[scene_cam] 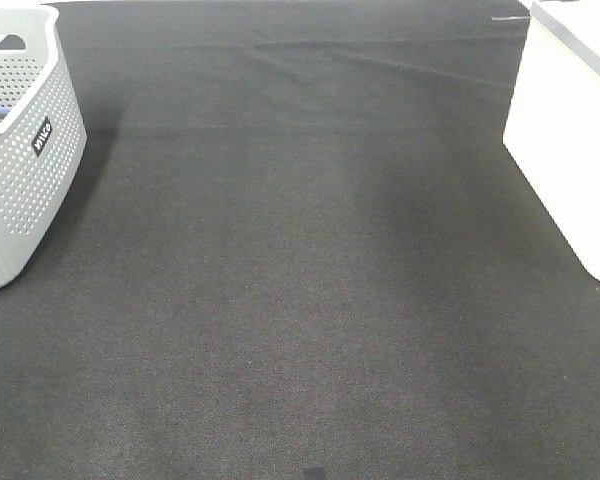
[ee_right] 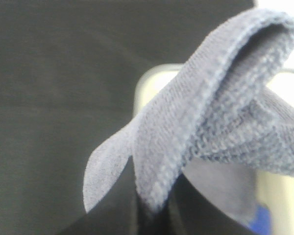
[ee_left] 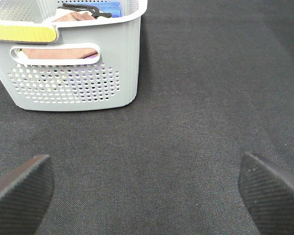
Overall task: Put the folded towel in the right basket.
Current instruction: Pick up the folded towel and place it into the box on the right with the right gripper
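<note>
In the right wrist view a folded blue-grey towel (ee_right: 206, 122) hangs close to the camera, pinched at its lower edge by my right gripper (ee_right: 154, 213), which is shut on it. Behind the towel I see the pale rim of the right basket (ee_right: 152, 78). That white basket (scene_cam: 570, 150) stands at the right edge of the exterior view. My left gripper (ee_left: 143, 164) is open and empty, high over the dark mat. Neither gripper nor the towel shows in the exterior view.
A grey perforated basket (scene_cam: 25, 150) stands at the far left; the left wrist view shows it (ee_left: 73, 73) holding several folded cloths and a dark hanger. A dark mat (scene_cam: 300, 280) covers the table between the two baskets.
</note>
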Motion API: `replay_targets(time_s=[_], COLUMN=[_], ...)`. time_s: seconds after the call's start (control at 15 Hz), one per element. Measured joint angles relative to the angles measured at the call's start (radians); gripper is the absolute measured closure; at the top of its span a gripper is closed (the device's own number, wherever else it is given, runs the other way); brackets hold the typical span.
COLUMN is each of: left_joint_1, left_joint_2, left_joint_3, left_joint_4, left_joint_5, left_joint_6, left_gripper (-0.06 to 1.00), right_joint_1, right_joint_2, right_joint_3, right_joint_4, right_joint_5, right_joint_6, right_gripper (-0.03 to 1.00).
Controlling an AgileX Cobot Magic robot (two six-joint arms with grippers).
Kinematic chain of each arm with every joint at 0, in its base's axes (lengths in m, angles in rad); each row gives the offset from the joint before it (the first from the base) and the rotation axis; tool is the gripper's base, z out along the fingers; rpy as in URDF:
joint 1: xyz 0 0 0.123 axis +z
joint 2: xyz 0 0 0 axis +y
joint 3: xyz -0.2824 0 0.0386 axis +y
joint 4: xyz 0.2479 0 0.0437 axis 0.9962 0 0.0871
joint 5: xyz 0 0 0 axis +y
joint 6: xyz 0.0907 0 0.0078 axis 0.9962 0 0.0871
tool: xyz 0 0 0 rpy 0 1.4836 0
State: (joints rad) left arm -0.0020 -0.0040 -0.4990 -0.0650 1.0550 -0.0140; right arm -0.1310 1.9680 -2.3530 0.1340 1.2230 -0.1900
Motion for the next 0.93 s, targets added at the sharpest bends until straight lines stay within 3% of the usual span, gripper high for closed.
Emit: replay_targets(time_s=[0.27,0.47,0.6,0.93], left_joint_1=[0.0,0.0,0.0,0.0], left_joint_2=[0.0,0.0,0.0,0.0], left_joint_3=[0.0,0.0,0.0,0.0], left_joint_4=[0.0,0.0,0.0,0.0], left_joint_5=[0.0,0.0,0.0,0.0], left_joint_6=[0.0,0.0,0.0,0.0], left_gripper=[-0.02,-0.02,-0.02,-0.02], right_joint_1=[-0.133,-0.152,-0.153,-0.153], right_joint_2=[0.022,0.081,0.119,0.135], right_joint_3=[0.108,0.16,0.179,0.183], right_joint_4=[0.012,0.053,0.054,0.065], right_joint_5=[0.001,0.0,0.0,-0.001], right_joint_6=[0.001,0.001,0.001,0.002], right_gripper=[0.9,0.9,0.85,0.26])
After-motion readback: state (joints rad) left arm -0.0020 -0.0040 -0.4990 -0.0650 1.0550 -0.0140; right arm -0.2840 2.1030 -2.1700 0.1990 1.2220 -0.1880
